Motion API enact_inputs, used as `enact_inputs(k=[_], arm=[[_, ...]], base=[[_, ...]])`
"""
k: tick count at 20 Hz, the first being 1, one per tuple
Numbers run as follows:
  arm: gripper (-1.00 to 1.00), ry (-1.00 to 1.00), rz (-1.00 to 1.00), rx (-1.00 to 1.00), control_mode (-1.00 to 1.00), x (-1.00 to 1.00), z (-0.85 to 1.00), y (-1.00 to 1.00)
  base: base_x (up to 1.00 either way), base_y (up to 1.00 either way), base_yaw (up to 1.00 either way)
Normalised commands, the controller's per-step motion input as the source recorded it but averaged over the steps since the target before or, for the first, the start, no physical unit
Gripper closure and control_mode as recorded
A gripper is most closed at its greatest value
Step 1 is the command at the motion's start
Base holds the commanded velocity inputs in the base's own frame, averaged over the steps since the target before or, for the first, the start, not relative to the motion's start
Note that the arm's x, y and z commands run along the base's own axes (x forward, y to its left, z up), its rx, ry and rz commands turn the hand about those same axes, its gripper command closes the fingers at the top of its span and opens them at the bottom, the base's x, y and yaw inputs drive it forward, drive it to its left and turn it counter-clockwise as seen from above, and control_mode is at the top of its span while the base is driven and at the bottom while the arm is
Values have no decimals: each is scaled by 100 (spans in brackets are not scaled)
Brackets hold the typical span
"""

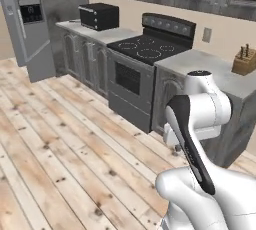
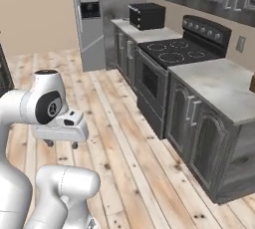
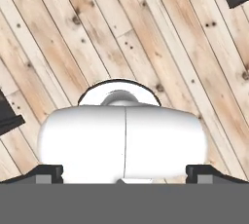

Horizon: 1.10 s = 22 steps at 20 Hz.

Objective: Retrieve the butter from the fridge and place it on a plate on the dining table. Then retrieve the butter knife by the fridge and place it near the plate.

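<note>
Judging by the scene, the task has barely begun: the fridge (image 1: 27,24) stands at the far end of the counter run, beyond the black stove (image 1: 145,69) and the dark toaster oven (image 1: 99,16), and its doors look open, but the butter is presumably inside, unseen. No plate, dining table or butter knife can be made out from here, so all fetching and placing is left. The arm is folded compactly over its base, well apart from the fridge, with the hand hanging low over the wooden floor (image 3: 146,38) and looking straight down at the planks. The gripper (image 2: 62,144) has its jaws spread as wide as they go and holds nothing.
</note>
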Motion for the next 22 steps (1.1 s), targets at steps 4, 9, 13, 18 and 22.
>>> enact_inputs(k=[4,9,13,18,22], arm=[[-100,0,0,0,100,0,0,0],[-100,0,0,0,100,0,0,0],[-100,0,0,0,100,0,0,0],[-100,0,0,0,100,0,0,0],[-100,0,0,0,100,0,0,0]], base=[[100,16,5],[100,26,0],[100,42,0],[100,46,-2],[100,47,-1]])
